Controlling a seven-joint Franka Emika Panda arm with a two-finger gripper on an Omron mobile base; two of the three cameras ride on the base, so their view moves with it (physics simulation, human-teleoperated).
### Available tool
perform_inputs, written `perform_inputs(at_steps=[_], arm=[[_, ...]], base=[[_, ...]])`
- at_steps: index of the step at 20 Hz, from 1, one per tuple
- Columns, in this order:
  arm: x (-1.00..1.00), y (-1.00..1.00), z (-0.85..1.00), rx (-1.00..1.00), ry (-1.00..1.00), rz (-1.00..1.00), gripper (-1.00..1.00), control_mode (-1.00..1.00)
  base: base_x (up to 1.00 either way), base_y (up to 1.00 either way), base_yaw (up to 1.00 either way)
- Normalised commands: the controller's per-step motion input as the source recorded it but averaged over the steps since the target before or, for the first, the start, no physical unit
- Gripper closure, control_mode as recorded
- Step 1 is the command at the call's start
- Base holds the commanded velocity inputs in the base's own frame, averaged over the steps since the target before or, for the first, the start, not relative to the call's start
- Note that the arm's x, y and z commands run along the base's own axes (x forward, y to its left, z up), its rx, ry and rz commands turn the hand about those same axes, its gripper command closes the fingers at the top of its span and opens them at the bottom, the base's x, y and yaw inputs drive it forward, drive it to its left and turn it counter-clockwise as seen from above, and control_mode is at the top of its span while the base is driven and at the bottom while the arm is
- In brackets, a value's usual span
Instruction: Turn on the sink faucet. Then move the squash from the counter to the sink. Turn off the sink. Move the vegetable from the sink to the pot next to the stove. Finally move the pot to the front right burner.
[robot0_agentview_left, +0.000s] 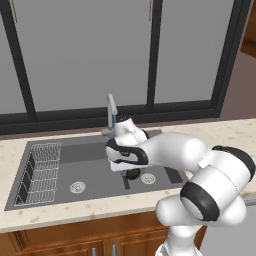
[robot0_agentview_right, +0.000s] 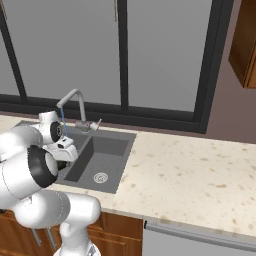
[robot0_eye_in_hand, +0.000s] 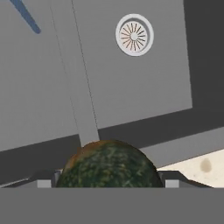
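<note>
No readable writing anywhere. Squash (robot0_eye_in_hand: 109, 164) sits between the two fingers (robot0_eye_in_hand: 43, 181), spread wide around it, clamped on both sides, over the sink (robot0_eye_in_hand: 131, 87) near a drain (robot0_eye_in_hand: 134, 35). Faucet (robot0_agentview_right: 75, 107) running a thin blue stream. Table (robot0_agentview_right: 190, 175) beige.

We count one dark grey sink (robot0_agentview_left: 95, 152) with two basins, two round silver drains (robot0_agentview_left: 77, 187), and one wire rack (robot0_agentview_left: 39, 172) at its left end. One slim grey faucet (robot0_agentview_right: 75, 107) stands behind it, with one thin blue stream of water (robot0_agentview_right: 63, 120) falling from its spout. We count one dark green squash (robot0_eye_in_hand: 109, 166), one beige counter (robot0_agentview_right: 190, 180), and one white robot arm (robot0_agentview_left: 200, 175).
</note>
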Motion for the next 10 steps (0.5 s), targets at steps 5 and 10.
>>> perform_inputs(at_steps=[5,10], arm=[[0.23,0.46,0.00,0.00,-0.19,-0.01,1.00,-1.00],[0.31,0.47,-0.01,0.00,-0.07,-0.02,1.00,-1.00]], base=[[0.00,0.00,0.00],[0.00,0.00,0.00]])
